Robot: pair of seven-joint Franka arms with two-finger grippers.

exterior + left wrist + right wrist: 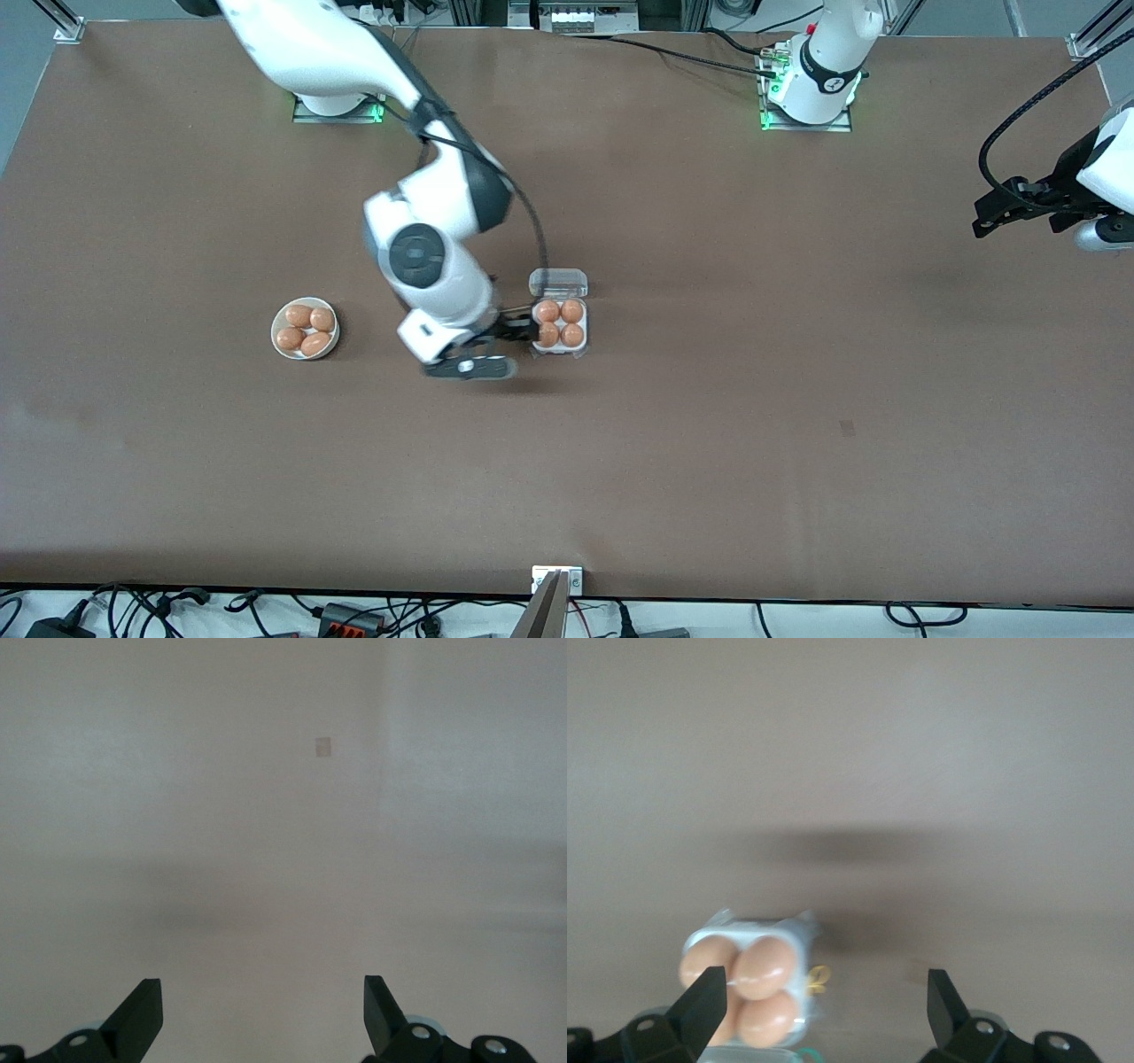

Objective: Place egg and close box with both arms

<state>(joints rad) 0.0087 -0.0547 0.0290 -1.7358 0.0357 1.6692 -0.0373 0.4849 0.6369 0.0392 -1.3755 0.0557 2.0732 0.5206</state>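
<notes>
a: what does the bench (797,461) look like?

b: a wide brown matte top, bare over most of its span, with a small dark mark toward the left arm's end. cables lie along the edge nearest the front camera, and metal frame posts stand at the corners.

a: where's the box (560,324)?

b: near the middle of the bench, lid swung up, four eggs (560,322) filling its cells. a white bowl (305,330) with four more eggs sits toward the right arm's end.

a: and the claws?

b: the right claw (523,330) is just beside the box, fingers spread apart, gripping nothing. the left claw (992,217) waits released above the bench edge at the left arm's end.
</notes>
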